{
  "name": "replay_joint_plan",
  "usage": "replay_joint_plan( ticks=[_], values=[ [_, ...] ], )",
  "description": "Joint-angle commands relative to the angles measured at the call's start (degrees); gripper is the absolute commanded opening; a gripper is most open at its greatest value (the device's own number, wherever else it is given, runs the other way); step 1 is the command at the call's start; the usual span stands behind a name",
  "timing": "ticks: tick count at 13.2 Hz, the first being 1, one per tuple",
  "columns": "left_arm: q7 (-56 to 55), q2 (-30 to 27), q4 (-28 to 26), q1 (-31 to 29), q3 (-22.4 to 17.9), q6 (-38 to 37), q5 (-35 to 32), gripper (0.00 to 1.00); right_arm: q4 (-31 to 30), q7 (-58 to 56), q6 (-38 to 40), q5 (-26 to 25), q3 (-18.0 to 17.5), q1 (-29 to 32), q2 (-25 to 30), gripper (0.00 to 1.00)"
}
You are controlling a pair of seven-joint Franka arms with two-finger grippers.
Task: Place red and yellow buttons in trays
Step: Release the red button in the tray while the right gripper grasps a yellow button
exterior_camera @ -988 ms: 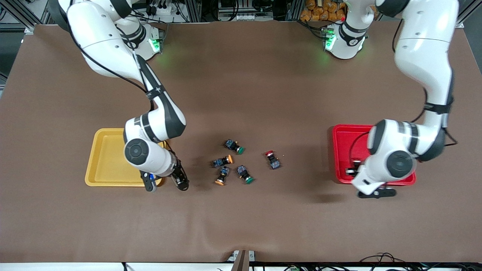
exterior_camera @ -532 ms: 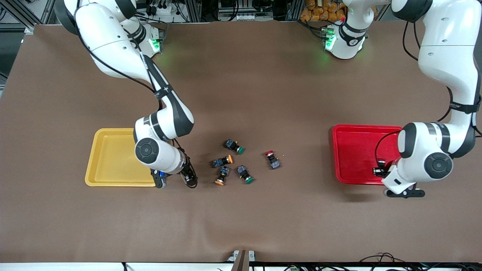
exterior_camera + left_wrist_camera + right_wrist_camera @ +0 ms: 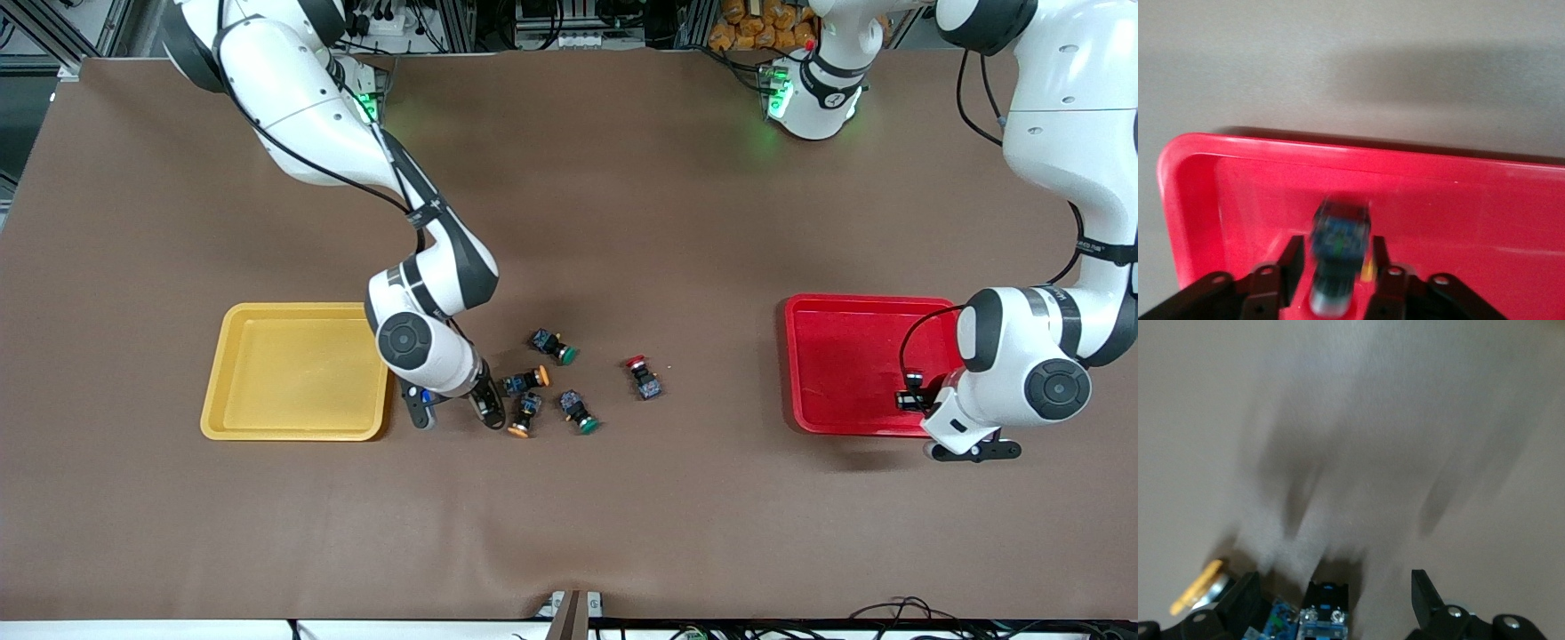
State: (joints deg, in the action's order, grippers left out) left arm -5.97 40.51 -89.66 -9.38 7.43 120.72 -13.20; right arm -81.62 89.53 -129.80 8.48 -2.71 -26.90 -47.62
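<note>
My right gripper (image 3: 453, 414) is open and low over the table, between the yellow tray (image 3: 267, 427) and the cluster of buttons. One yellow button (image 3: 524, 415) lies just beside its finger, a second yellow button (image 3: 526, 380) a little farther from the camera. In the right wrist view the gripper (image 3: 1336, 595) stands wide open around a black-blue button body (image 3: 1326, 615), with an orange cap (image 3: 1198, 588) beside it. A red button (image 3: 642, 378) lies alone on the table. My left gripper (image 3: 909, 400) is over the red tray (image 3: 845, 307). A blurred button (image 3: 1340, 233) sits between its slightly parted fingers (image 3: 1290, 257).
Two green-capped switches (image 3: 556, 347) (image 3: 578, 412) lie among the yellow buttons. The yellow tray holds nothing. The brown table top (image 3: 622, 222) stretches wide around the trays. The red tray's rim (image 3: 1178, 173) shows in the left wrist view.
My right gripper moved from the yellow tray's corner to the yellow buttons. My left gripper moved across the red tray toward the left arm's end.
</note>
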Motion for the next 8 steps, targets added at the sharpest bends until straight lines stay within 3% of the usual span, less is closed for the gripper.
replay_joint_plan(
  ticks=[1,3,4,5,6,7,8],
  values=[
    [-0.62,-1.4,-0.78,0.5,0.83,0.22,-1.48,0.98,1.55,0.55,0.17,1.89,0.43,-0.87,-0.98,1.0],
    [-1.59,-1.75,-0.26,0.51,2.58,0.04,-1.04,1.0,1.55,0.64,-0.1,1.8,0.43,-1.58,-1.77,0.99],
    [-2.81,-2.19,-0.08,0.51,3.64,0.04,-0.69,1.0,1.55,0.56,-0.88,1.89,0.43,-1.84,-2.12,0.89],
    [-5.43,-2.8,0.01,0.68,4.69,-0.05,-0.86,1.0,1.55,0.64,-1.41,1.89,0.43,-2.45,-2.38,0.79],
    [-8.15,-3.07,0.01,1.2,5.92,-0.05,-0.78,1.0,1.55,0.56,-1.5,1.89,0.43,-2.63,-2.39,0.61],
    [-10.79,-3.42,0.01,1.73,6.72,-0.13,-0.69,1.0,1.55,0.56,-1.68,1.89,0.43,-2.72,-2.65,0.53],
    [-14.39,-3.42,0.1,3.13,7.07,-0.13,-0.6,1.0,1.55,0.38,-1.77,1.89,0.43,-2.81,-2.74,0.35]
  ],
)
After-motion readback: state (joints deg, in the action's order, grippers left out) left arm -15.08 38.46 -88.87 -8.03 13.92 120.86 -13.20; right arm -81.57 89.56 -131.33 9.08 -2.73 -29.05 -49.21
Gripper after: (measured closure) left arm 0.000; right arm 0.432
